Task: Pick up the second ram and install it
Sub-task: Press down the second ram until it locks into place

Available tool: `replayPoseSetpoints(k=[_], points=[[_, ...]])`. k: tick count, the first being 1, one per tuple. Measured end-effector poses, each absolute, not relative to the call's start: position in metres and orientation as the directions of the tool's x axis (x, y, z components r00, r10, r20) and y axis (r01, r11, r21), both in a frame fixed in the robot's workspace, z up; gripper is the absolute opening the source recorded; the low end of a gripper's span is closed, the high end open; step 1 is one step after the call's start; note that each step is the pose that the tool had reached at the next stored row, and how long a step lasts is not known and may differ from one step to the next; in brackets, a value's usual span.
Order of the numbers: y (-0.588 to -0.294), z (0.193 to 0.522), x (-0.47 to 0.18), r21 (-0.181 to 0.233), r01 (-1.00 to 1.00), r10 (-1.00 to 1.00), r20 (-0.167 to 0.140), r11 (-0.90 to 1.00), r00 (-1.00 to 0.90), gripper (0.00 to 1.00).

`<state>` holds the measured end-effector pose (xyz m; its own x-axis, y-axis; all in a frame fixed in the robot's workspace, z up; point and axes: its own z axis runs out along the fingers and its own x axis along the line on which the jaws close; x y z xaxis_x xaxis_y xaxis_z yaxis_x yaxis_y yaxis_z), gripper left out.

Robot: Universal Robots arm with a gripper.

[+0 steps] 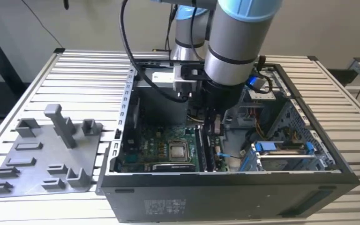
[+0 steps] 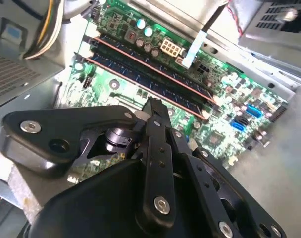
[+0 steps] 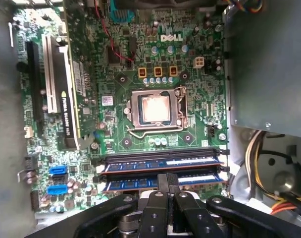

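white slatted table carried the open black PC case | green motherboard inside | black end effector clenched, tips down on the long dark blue-green second ram sitting in its slot, pretty snug

Thing: the second ram, a long, thin, dark blue stick
Pose: standing on its long edge, lengthwise in its motherboard slot
Place: parallel to and just beside another stick, in both wrist views
Seating: cannot tell
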<state>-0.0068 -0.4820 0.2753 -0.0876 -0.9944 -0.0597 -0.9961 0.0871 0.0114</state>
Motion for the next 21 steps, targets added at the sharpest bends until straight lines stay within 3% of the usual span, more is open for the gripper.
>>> replayPoseSetpoints(k=[4, 21], points=[[-0.482, 0.289, -0.007, 0.012, -0.996, -0.994, -0.059, 0.087, -0.088, 0.11], [-0.482, 0.292, -0.007, 0.012, -0.996, -0.994, -0.059, 0.087, -0.088, 0.11]])
